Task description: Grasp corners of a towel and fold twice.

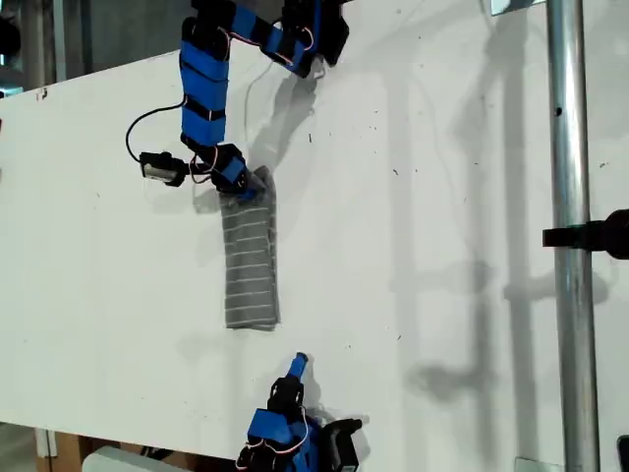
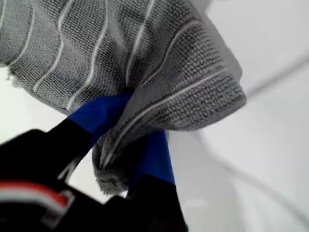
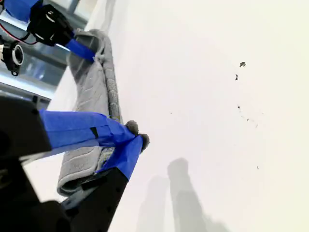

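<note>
Table (image 1: 442,246): white, flat, bare around the cloth; it gives the fabric nothing to catch on.
Towel (image 1: 250,261): a narrow grey striped strip lying near the middle of the table, towards the exterior view's left, running from one arm towards the other. It looks already doubled lengthwise, so I judge one fold remains.
Handling: soft, light, limp terry; it will sag and drag rather than hold shape, and stacked layers may slip apart unless pinched together. Not fragile.
Where to hold: at the end corners, taking all layers at once.
My first gripper (image 2: 126,140): clamped on the bunched far end of the towel (image 2: 145,63), fabric pinched between the blue fingers (image 2: 101,113) and lifted slightly off the table.
My second gripper (image 3: 131,137): tips drawn nearly together, nothing held; it hangs just short of the towel's near end (image 3: 89,96), not touching it.
Corner (image 1: 265,179): crumpled in my first gripper.
</note>
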Robot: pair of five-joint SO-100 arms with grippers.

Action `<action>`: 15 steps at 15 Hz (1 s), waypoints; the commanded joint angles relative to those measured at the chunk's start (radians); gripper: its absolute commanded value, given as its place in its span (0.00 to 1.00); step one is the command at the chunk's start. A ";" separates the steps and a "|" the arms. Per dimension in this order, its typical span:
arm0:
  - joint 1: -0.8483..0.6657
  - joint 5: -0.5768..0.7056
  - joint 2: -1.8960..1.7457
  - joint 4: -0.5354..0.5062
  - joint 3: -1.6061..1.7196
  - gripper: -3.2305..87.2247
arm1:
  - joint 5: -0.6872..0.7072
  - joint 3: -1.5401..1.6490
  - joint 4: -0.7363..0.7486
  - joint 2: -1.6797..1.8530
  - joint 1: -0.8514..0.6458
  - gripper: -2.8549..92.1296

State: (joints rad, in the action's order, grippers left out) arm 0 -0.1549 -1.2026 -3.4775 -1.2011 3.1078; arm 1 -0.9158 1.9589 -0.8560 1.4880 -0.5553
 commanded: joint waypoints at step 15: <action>0.009 0.015 -0.003 0.006 0.006 0.00 | -0.140 -0.383 -0.155 -0.011 0.261 0.03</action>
State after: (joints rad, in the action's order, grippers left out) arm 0 -0.1534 -1.1934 -3.4775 -1.2011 3.1078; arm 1 -1.0723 1.6674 -1.0922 1.5309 -0.3007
